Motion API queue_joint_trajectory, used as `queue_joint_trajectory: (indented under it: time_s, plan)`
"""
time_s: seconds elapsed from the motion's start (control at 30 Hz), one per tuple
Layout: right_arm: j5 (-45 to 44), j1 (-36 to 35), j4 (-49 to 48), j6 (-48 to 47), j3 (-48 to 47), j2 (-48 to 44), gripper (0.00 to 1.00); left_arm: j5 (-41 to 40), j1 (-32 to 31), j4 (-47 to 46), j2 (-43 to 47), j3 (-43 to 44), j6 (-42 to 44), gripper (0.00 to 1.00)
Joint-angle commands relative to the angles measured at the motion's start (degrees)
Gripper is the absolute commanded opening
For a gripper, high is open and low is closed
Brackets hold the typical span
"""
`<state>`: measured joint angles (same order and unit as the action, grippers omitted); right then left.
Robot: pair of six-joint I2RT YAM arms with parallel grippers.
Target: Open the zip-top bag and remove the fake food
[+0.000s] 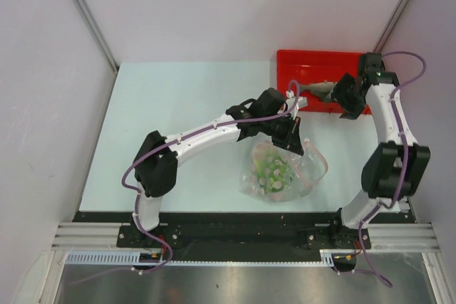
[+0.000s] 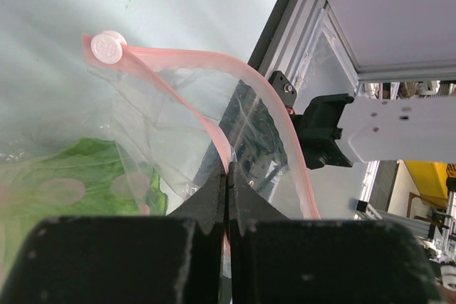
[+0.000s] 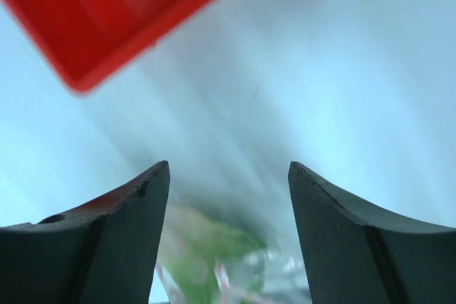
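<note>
The clear zip-top bag (image 1: 285, 170) lies on the table with green fake food (image 1: 273, 170) inside it. My left gripper (image 1: 291, 126) is shut on the bag's pinkish zip strip (image 2: 214, 129) and holds the mouth up. In the left wrist view the left gripper (image 2: 229, 173) pinches the strip, the white slider (image 2: 108, 46) sits at the strip's end, and a leafy green piece (image 2: 71, 183) shows through the plastic. A grey fish (image 1: 320, 90) lies on the red tray (image 1: 313, 63). My right gripper (image 1: 338, 96) is beside the fish; it (image 3: 228, 170) is open and empty.
The red tray stands at the table's back right; its corner (image 3: 107, 19) shows in the right wrist view, with the bag (image 3: 214, 261) blurred below. White walls close in the back and both sides. The arm bases and a metal rail (image 1: 235, 236) run along the near edge.
</note>
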<state>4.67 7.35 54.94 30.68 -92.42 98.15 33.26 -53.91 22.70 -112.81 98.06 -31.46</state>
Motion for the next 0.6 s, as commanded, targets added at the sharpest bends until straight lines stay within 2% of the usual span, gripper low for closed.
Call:
queue_joint_trajectory:
  time_s: [0.0,0.13,0.23,0.37,0.57]
  plan:
    - [-2.0,-4.2,1.6,-3.3,8.1,-12.2,0.72,-0.1,0.2,-0.3,3.3,1.9,-0.3,0.0]
    - [-4.1,-11.6,5.1,-3.8,13.7,-22.7,0.72,-0.7,0.2,-0.4,3.6,1.4,-0.6,0.0]
    - [-2.7,-12.6,7.7,-3.0,17.2,-30.1,0.71,-1.3,0.2,-0.9,4.4,0.8,-1.2,0.0]
    - [3.2,-12.7,9.8,-3.3,21.3,-37.8,0.61,-2.0,0.2,-1.4,5.3,0.1,-1.7,0.0]
    - [10.8,-13.3,5.3,-0.4,30.9,-48.1,0.43,-1.8,0.0,-3.0,4.9,0.0,-3.5,0.0]
